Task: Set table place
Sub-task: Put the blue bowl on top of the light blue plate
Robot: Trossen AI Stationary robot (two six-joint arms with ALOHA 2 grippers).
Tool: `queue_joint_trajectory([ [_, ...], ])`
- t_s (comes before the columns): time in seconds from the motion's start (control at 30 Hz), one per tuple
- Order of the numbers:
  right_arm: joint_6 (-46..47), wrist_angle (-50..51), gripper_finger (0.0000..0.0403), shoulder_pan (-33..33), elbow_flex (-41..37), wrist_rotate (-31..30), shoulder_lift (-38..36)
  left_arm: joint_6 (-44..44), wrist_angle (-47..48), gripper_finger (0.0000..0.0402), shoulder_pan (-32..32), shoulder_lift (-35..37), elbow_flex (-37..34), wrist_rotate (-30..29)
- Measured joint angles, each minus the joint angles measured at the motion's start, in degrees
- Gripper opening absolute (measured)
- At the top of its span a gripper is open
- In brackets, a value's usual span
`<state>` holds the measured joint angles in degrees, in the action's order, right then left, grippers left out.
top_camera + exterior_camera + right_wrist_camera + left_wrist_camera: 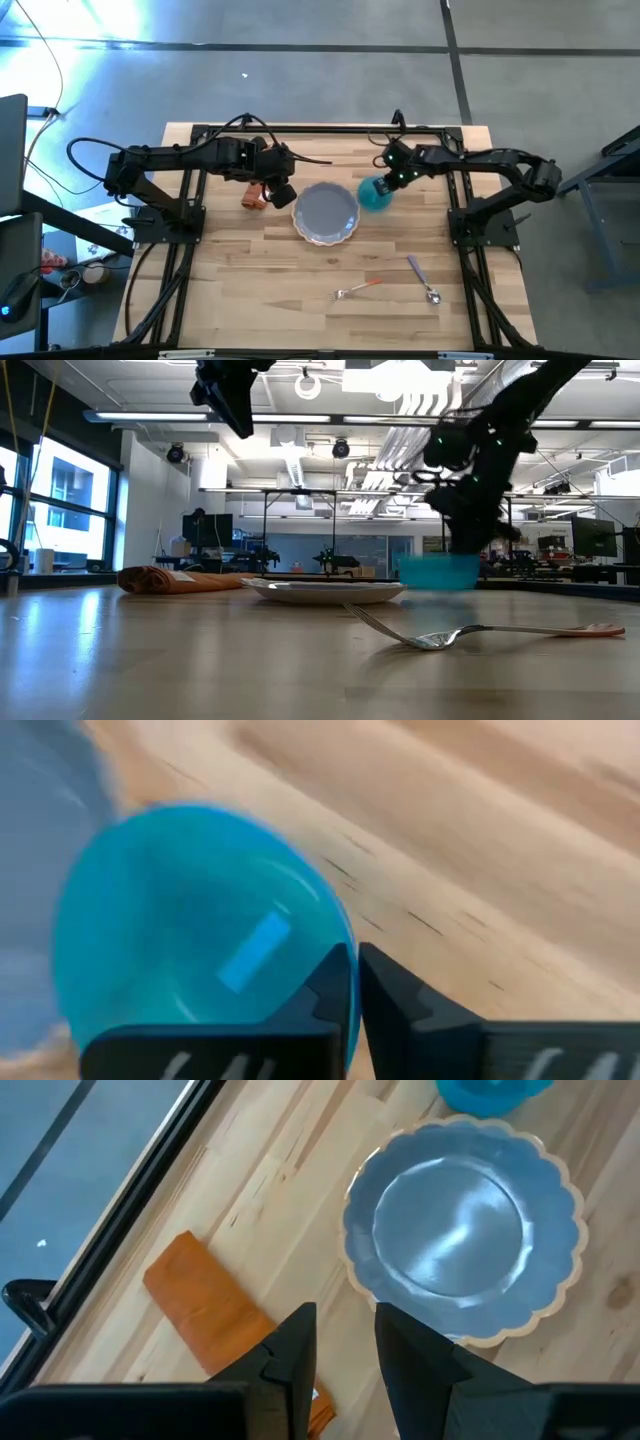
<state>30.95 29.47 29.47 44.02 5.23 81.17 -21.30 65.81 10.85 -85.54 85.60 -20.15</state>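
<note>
Placing the cup. My right gripper (352,982) is pinched on the rim of the blue cup (376,194), one finger inside the wall, one outside. From overhead the cup sits just beside the plate (326,212), on its right-arm side, toward the far edge of the table (240,290). Low view puts the cup's base about at table level, but I can't tell if it's actually touching down.

Next, as I judge it: settle the cup flat, confirm it clears the plate's scalloped rim, then open up and lift straight off so the inside finger doesn't drag the wall and tip it.

My left gripper (345,1342) hangs above the table between the orange napkin (214,1314) and the plate, fingers a little apart, holding nothing. Napkin looks like its next job.

Fork (357,289) and spoon (423,278) lie near the front edge, well apart from both grippers, not yet placed beside the plate.
</note>
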Motion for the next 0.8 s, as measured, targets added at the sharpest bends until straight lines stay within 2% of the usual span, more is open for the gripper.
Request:
queue_joint_trajectory([
  [0.17, -0.71, 2.58, 0.0002, -3.04, 12.13, 1.04, 0.00, 0.04, 0.27, 0.0095, 0.00, 0.00, 0.00, 0.05],
  [0.4, -3.79, 6.61, 0.0001, -9.55, 28.32, -6.05, 1.21, 0.22, 0.27, 0.0095, 0.00, 0.00, 0.00, 0.02],
  [0.53, -2.78, 7.58, 0.0000, -13.32, 31.01, -6.78, 6.69, 0.94, 0.27, 0.0095, 0.00, -0.01, 0.00, 0.01],
  [0.8, 0.29, 5.99, 0.0000, -18.52, 32.26, -3.92, 20.40, 1.69, 0.31, 0.0095, 0.00, -0.02, 0.00, 0.01],
])
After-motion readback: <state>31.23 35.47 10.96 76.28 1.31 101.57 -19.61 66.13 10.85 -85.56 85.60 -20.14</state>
